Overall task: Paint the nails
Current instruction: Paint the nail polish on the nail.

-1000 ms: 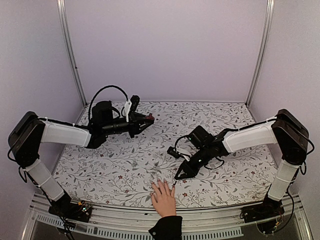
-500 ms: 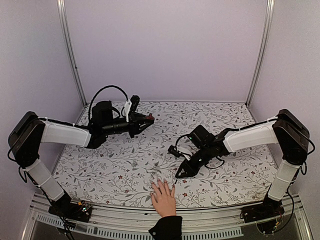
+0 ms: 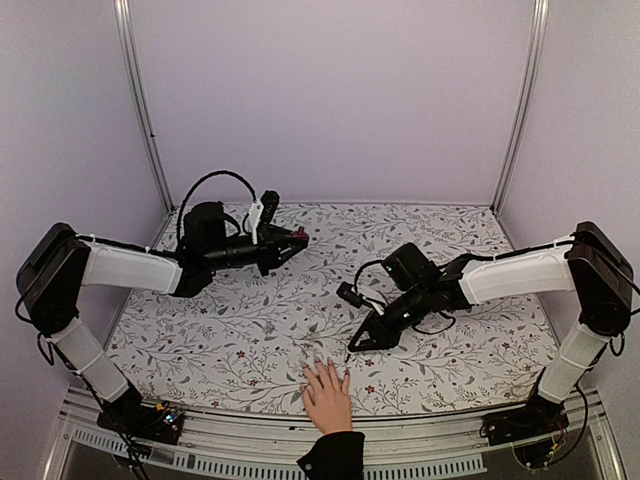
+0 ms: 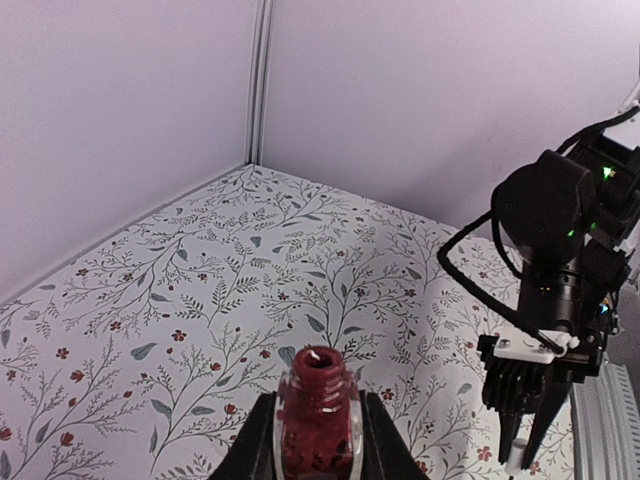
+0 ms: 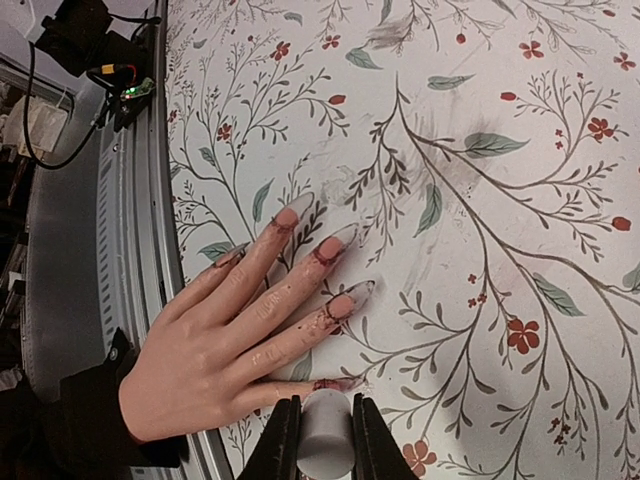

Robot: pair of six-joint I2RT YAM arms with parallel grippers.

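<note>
Five nails [image 5: 343, 236] tip a hand [image 5: 225, 345] at the worktop's [image 3: 250, 330] near edge. Beside them the right end effector [image 3: 364, 339] pinches the brush cap [image 5: 324, 432]; the left end effector [image 4: 318, 455] holds the open polish bottle [image 4: 317, 405]. Brushing step, apparently; next: fine tip alignment.

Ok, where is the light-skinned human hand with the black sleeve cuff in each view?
Top external: the light-skinned hand lies at bottom centre, flat on the floral-printed table cover.
Left wrist: not in it; this view shows the dark-red glass bottle in the left jaws.
Right wrist: lower left, fingers spread toward upper right, just above-left of the white cap in the right jaws.
Shared landmark: the floral cover shows in all three.
</note>
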